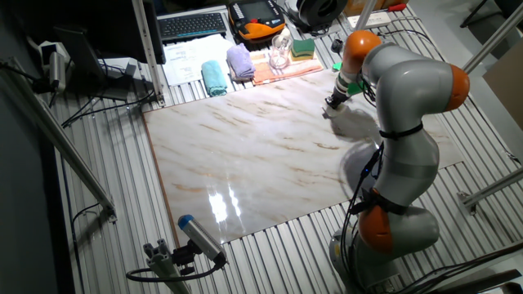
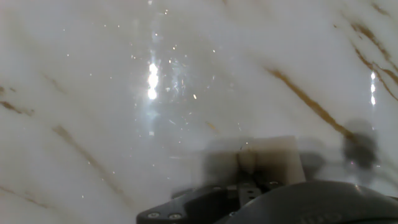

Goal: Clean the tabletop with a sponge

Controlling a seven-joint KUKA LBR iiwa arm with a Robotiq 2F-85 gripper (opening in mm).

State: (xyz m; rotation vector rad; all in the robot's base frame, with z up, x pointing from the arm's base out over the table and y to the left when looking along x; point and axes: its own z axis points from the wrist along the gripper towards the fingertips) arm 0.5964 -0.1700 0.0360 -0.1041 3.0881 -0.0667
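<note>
Marble tabletop (image 1: 245,163) under end effector (image 1: 333,104) with sponge (image 2: 273,155)

Bright overhead glare streaks the glossy tabletop (image 1: 245,155); the hand view is hazy, blurred and speckled.

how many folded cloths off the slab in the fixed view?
3. A folded teal cloth, a folded lilac cloth and a flat orange-peach cloth lie side by side on the ribbed grey metal surface behind the marble slab. Others may be hidden by clutter.
</note>
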